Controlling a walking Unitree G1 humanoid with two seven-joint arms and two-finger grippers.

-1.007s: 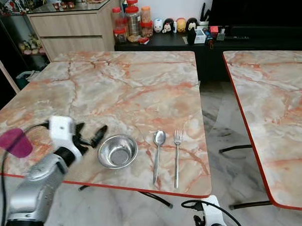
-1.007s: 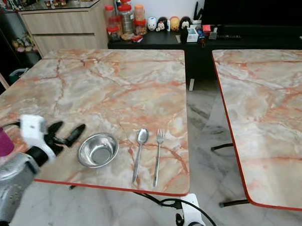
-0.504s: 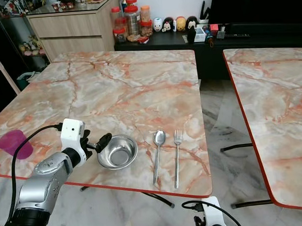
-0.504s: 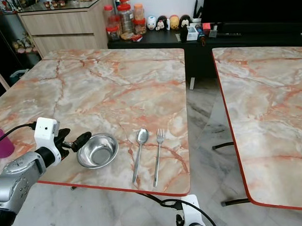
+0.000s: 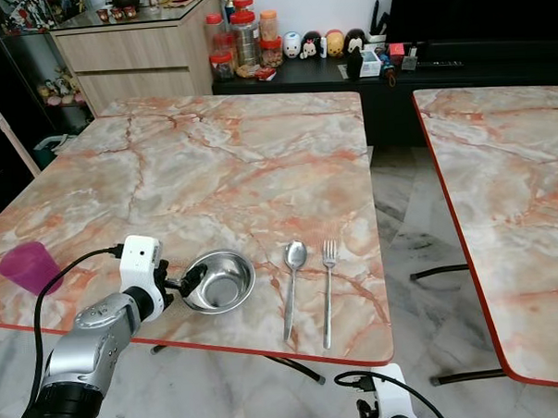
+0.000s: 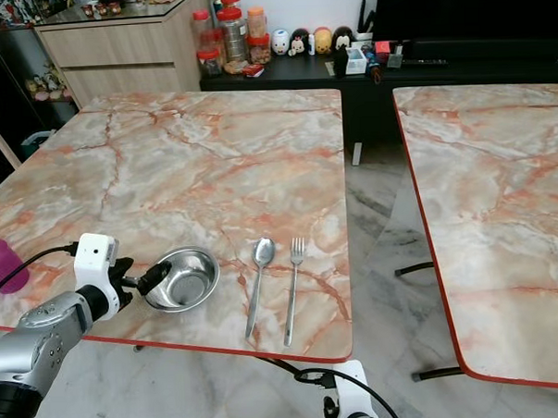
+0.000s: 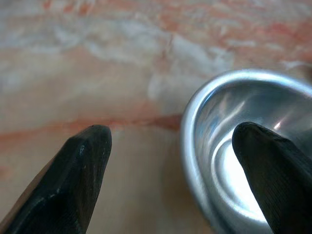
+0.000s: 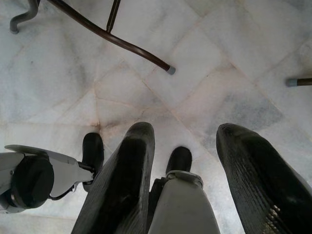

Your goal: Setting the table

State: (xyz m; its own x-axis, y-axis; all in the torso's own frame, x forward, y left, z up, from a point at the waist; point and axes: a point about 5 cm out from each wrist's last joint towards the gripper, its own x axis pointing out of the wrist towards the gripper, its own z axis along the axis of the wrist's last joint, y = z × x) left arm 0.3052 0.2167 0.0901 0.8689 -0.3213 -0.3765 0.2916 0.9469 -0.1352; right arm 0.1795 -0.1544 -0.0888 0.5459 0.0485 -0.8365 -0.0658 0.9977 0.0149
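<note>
The left gripper [image 7: 170, 161] is spread wide, straddling the bowl [image 5: 217, 280] rim near the tabletop's [image 5: 221, 165] front edge. Spoon [image 5: 292, 287] and fork [image 5: 327, 290] lie beside it. The right gripper [image 8: 185, 180] hangs released over the floor

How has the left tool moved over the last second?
Yes. The left tool has closed in on the steel bowl, one finger now over its rim.

My right gripper [image 8: 183, 165] hangs with fingers [image 8: 122, 185] spread above the marble floor [image 8: 219, 73], a table leg [image 8: 117, 41] crossing beyond
</note>
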